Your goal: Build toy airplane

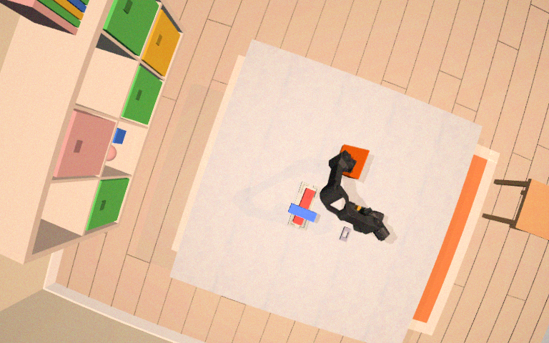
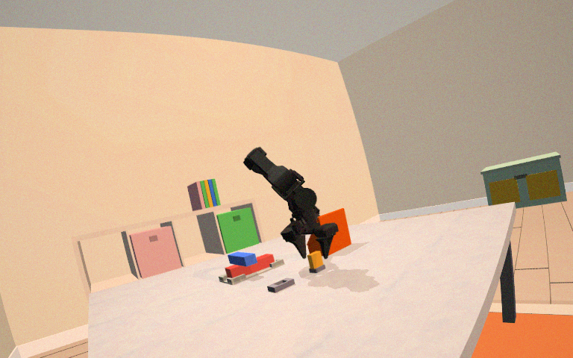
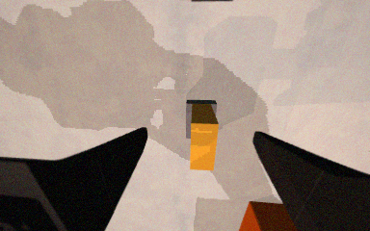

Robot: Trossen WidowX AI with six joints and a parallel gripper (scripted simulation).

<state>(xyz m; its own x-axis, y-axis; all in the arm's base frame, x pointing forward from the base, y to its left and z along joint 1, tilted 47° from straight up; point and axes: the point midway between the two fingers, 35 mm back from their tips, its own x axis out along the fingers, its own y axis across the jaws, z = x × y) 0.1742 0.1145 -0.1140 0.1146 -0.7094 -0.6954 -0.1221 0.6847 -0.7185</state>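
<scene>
The red fuselage [image 1: 307,197] [image 2: 265,260] lies in the pale cradle [image 2: 236,279], apparently flat. The blue wing [image 1: 302,212] [image 2: 242,258] lies across its top; its tab and socket are hidden. The orange-yellow tail fin [image 1: 359,207] [image 2: 315,259] [image 3: 203,146] stands upright in a small grey holder [image 2: 317,268] [image 3: 189,120], apart from the fuselage. My gripper [image 2: 314,256] [image 3: 198,134] is open and empty, pointing down, its fingertips spread to either side of the fin, near the height of its top. The top view shows the fin only partly, beside the arm.
A tall red-orange block [image 1: 362,161] [image 2: 338,232] [image 3: 251,218] stands by the arm's base, behind the fin in the exterior view. An empty grey holder [image 1: 343,239] [image 2: 274,289] lies on the table between the cradle and the fin's holder, nearer the exterior camera.
</scene>
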